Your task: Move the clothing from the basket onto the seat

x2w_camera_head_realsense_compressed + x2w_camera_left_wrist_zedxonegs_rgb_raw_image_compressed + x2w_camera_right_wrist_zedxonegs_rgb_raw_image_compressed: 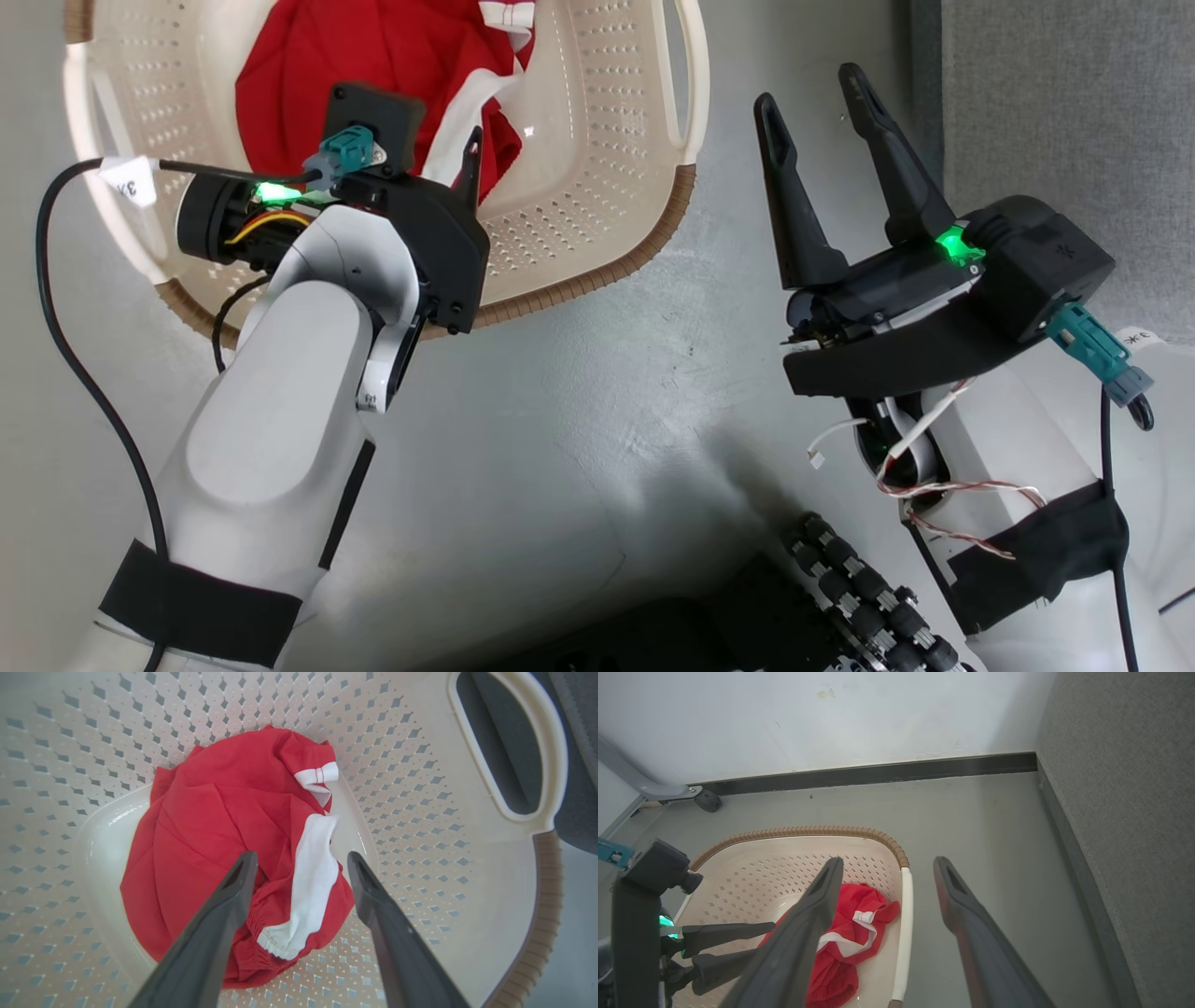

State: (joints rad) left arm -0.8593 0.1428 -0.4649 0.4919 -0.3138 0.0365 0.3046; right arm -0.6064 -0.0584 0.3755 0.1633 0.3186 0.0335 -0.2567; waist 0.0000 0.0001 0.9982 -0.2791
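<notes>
Red clothing (224,849) lies in the basket (420,765). Left gripper (301,857) points down at it; right gripper (808,86) hangs beside. Both have fingers apart.

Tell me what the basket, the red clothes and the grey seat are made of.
The basket: probably moulded plastic, cream, faintly glossy, perforated. The clothing: soft matte fabric, red and white, creased and bunched. The seat: seemingly grey woven upholstery, by its grainy texture.

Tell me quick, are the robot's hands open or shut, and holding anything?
Left gripper: open, holding nothing, pointing at the red clothing in the basket.
Right gripper: open, holding nothing, over the floor beside the basket.
</notes>
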